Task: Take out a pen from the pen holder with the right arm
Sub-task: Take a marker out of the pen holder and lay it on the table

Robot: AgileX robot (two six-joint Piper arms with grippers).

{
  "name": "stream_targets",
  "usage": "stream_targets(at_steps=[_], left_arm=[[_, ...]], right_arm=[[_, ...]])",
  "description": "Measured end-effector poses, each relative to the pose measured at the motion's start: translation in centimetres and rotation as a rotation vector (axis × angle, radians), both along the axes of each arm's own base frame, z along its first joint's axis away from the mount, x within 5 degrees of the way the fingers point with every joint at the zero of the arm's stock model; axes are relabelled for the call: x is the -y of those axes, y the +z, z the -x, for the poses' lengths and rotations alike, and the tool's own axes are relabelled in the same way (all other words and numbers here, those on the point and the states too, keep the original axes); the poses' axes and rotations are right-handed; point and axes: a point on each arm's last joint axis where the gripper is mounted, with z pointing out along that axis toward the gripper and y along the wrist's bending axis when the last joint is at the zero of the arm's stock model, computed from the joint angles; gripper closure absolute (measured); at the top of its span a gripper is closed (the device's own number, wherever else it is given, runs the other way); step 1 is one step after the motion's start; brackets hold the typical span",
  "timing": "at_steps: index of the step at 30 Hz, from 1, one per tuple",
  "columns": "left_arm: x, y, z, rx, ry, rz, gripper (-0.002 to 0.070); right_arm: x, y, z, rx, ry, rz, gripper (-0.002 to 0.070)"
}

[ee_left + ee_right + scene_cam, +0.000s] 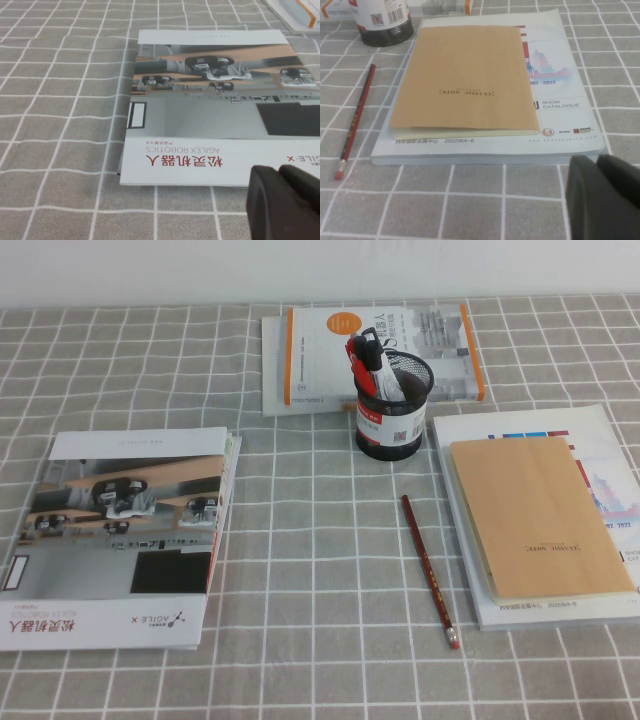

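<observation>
**A:** How far along is the job?

**B:** Not begun, I'd judge. The right gripper (599, 164) hangs empty, its jaws pressed together, at the near edge of the show catalogue (560, 107).

**A:** And the pens?

**B:** The red and black pens (365, 355) lean in the black mesh pen holder (392, 415). That is well ahead of the claw and off to its left, past the tan notebook (535, 515). A red pencil (430, 572) lies loose on the cloth, nearer the claw.

**A:** The other arm?

**B:** The left gripper (278, 172) is closed too and holds nothing. It sits by the AgileX brochure (200, 125). The reach, the grip and the lift all remain.
</observation>
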Motion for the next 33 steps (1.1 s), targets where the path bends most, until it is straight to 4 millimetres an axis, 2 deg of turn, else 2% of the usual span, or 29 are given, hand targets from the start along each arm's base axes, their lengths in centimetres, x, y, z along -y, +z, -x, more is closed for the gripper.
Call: stream_targets(at_steps=[13,23,33], left_arm=[[0.0,0.0,0.0,0.000,0.000,0.000,0.0678],[0.0,0.0,0.0,0.000,0.000,0.000,0.0678],[0.0,0.0,0.0,0.000,0.000,0.000,0.0678]], right_arm=[[-0.2,0.2,0.0,0.018,0.000,-0.066,0.0689],[-0.3,2.0,-0.4,0.167,-0.044,-0.391,0.0689],[-0.4,2.4,-0.4,0.164,-0.065,-0.646,0.0689]])
